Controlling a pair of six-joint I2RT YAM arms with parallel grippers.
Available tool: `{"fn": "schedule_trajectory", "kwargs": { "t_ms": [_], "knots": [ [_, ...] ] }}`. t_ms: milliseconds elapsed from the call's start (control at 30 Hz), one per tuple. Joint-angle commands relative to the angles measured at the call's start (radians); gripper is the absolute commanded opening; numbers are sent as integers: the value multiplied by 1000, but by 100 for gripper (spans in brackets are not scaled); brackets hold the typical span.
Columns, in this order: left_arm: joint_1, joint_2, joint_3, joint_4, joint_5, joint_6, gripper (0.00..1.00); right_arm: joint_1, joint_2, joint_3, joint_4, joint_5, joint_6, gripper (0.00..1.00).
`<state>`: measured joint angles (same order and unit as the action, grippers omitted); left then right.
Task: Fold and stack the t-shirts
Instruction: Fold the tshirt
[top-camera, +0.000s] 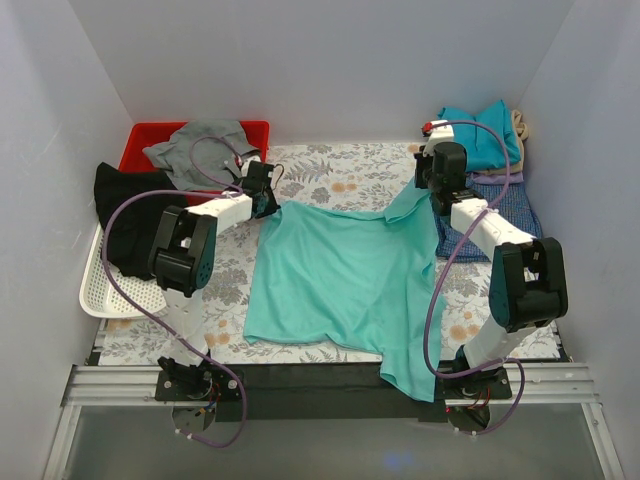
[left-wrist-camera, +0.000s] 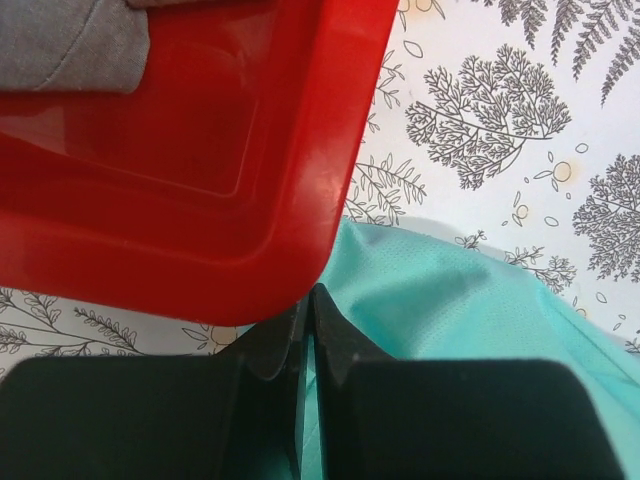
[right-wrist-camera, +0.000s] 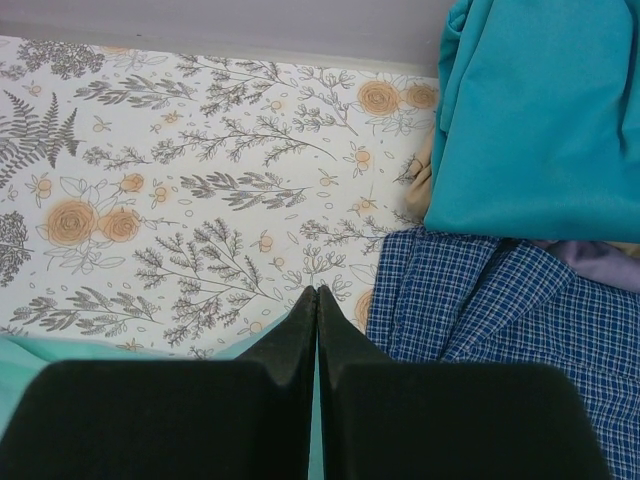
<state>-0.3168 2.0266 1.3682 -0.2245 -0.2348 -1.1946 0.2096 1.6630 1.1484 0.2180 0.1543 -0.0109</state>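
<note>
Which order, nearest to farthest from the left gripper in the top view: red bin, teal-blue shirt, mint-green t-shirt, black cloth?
1. mint-green t-shirt, pinched in the left gripper.
2. red bin, just behind it, to the left.
3. black cloth, far left.
4. teal-blue shirt, back right.

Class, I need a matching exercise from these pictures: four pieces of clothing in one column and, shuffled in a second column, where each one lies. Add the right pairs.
Column one
1. mint-green shirt
2. grey shirt
3. black cloth
4. checked shirt

Column two
A. partly on the white tray
B. on the right side, next to the teal-blue shirt
C. spread across the middle of the table
D. in the red bin

Pairs: 1-C, 2-D, 3-A, 4-B
</note>
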Motion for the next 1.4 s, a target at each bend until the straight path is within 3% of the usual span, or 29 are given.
{"fn": "schedule_trajectory", "kwargs": {
  "t_ms": [0, 300, 633, 667, 767, 867, 1067, 1200, 1367],
  "knots": [
    [8, -6, 32, 19, 5, 4, 0, -9, -17, 27, 12, 1, 3, 1],
    [57, 3, 181, -1, 91, 79, 0, -38, -72, -6, -26, 116, -38, 1],
    [82, 87, 264, -27, 167, 131, 0, -49, -85, 11, -29, 76, -37, 1],
    [81, 108, 282, -35, 172, 135, 12, -49, -83, 11, -29, 65, -34, 1],
    [81, 116, 286, -38, 149, 115, 27, -50, -77, 20, -32, 54, -23, 1],
    [81, 95, 317, -21, 152, 122, 37, -50, -72, 28, -35, 38, -23, 1],
    [81, 38, 414, -58, 115, 115, 38, -50, -72, 34, -40, 14, -18, 1],
    [81, 9, 413, -19, 300, 109, 39, -50, -68, 39, -40, 11, -17, 1],
    [81, 115, 480, -78, 477, 92, 39, -50, -65, 42, -40, 4, -11, 1]
  ]
}}
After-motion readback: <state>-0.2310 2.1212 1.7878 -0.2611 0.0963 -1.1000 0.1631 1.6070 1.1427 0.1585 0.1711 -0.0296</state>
